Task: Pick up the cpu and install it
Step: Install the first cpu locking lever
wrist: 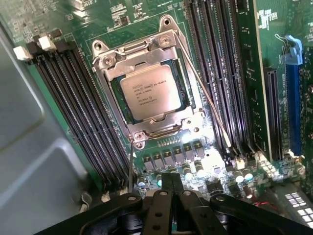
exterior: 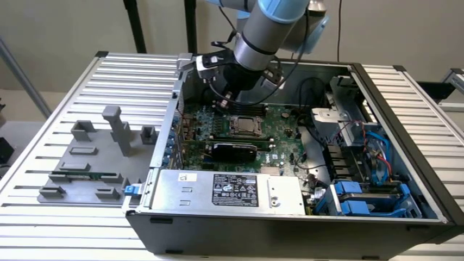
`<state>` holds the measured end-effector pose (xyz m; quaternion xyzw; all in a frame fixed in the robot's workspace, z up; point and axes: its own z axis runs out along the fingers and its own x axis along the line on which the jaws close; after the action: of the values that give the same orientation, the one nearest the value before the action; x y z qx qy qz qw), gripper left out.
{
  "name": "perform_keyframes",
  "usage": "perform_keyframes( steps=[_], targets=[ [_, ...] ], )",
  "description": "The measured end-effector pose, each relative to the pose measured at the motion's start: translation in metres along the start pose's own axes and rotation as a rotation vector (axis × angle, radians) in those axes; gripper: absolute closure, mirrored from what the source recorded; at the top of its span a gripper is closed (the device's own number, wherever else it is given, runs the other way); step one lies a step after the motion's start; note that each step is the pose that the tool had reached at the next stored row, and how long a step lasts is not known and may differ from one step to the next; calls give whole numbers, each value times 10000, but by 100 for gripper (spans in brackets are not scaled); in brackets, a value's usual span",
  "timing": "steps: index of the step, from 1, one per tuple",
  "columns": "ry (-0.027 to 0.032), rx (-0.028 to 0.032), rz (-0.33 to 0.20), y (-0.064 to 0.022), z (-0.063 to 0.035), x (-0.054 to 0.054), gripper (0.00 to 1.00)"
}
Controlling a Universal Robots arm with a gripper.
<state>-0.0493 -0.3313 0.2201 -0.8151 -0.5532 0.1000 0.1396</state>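
My jaws are drawn together with nothing between them. The gripper (wrist: 172, 179) hangs above the motherboard, clear of the chip and touching nothing I can see.

The slatted metal table (exterior: 51, 220) spans the whole scene. An open computer case (exterior: 290, 231) lies on it, taking up the middle and the exterior view's right. My arm (exterior: 264, 30) reaches down into the far part of the case. A gray fixture plate (exterior: 94, 149) sits on the table at the exterior view's left, just beside the case, and a long thin green memory stick (exterior: 86, 175) lies in it.

Inside the case, the green motherboard (exterior: 283, 138) covers the floor. A silver power supply (exterior: 225, 190) with a dark label fills the near edge. A black rectangular card (exterior: 232, 151) stands on the board between the power supply and the socket.

The cpu (wrist: 150, 91) sits flat in its socket, silvery top facing up, with printed text on it. A metal socket frame (wrist: 111, 61) lies around its edges. A thin wire lever (wrist: 205, 95) runs along one side of the frame. Rows of black memory slots (wrist: 73, 100) flank the socket on both sides.
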Motion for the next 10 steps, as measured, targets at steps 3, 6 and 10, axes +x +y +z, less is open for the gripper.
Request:
perform_keyframes(
  steps=[3,6,10],
  targets=[
    [154,5,427,0,0,0,89],
    [301,9,836,-1,-2,0,89],
    [493,14,1368,-2,-7,0,89]
  ],
)
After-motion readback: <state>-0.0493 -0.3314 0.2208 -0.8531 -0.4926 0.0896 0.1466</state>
